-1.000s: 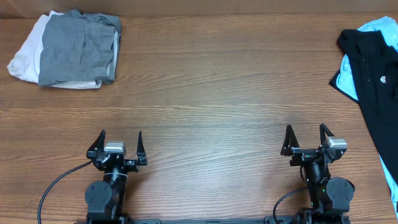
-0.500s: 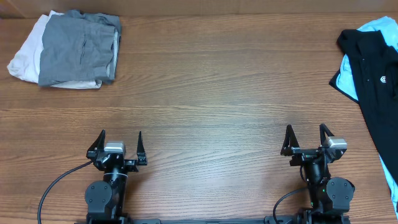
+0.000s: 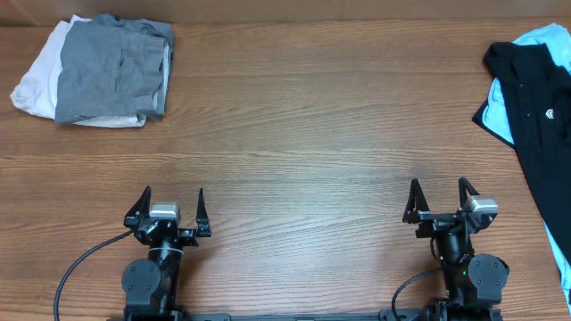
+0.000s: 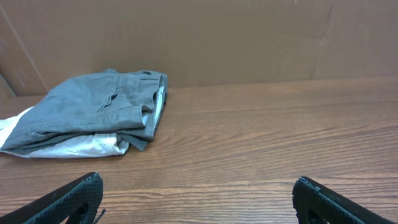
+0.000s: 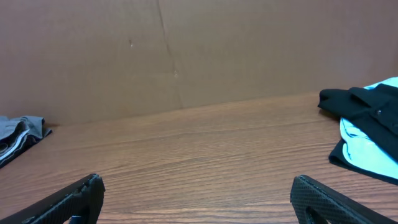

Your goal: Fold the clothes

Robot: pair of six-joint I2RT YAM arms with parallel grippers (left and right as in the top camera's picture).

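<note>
Right edge of the table (image 3: 303, 134): a black shirt (image 3: 540, 116) lies rumpled and runs off the overhead frame, so its full shape can't be made out. A small pale mark shows on its chest, too small to read. A light blue garment (image 3: 493, 114) lies under it, mostly covered, showing only at the top and along the left side. Far left corner: a gray garment (image 3: 111, 69), folded, sits on a white one (image 3: 40, 76) that peeks out on the left and along the near edge. Left gripper (image 3: 173, 194) and right gripper (image 3: 438, 185) sit at the near edge, well apart from both piles, jaws spread wide, holding nothing. Wrist views catch only the black fingertips (image 4: 74, 196) in the bottom corners. A brown cardboard wall (image 4: 249, 37) stands behind the table.
</note>
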